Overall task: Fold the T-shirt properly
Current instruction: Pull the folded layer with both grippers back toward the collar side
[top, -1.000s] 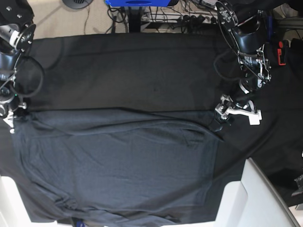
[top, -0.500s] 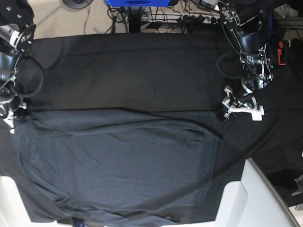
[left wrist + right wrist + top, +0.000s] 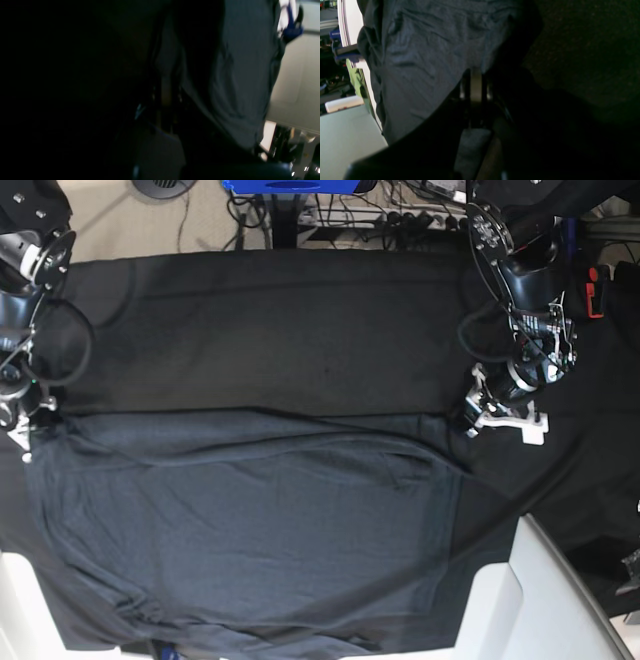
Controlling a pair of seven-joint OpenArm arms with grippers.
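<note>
T-shirt (image 3: 250,520): charcoal-grey knit, spread flat with soft creases on the black tablecloth (image 3: 280,330) — stretched between both sets of jaws.
Left gripper (image 3: 470,423): jaws closed at the shirt's corner; whether cloth is pinched — cannot tell.
Right gripper (image 3: 22,442): jaws closed at the opposite corner.
Change: left jaws stood wide a second ago, now closed.

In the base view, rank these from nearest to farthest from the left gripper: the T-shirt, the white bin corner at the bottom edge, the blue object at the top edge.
From the left gripper, on this view's right:
1. T-shirt: its upper right corner lies right at the fingers.
2. White bin corner: below the gripper, at the bottom right.
3. Blue object: top edge, up and across to the left, clearly farthest.
</note>
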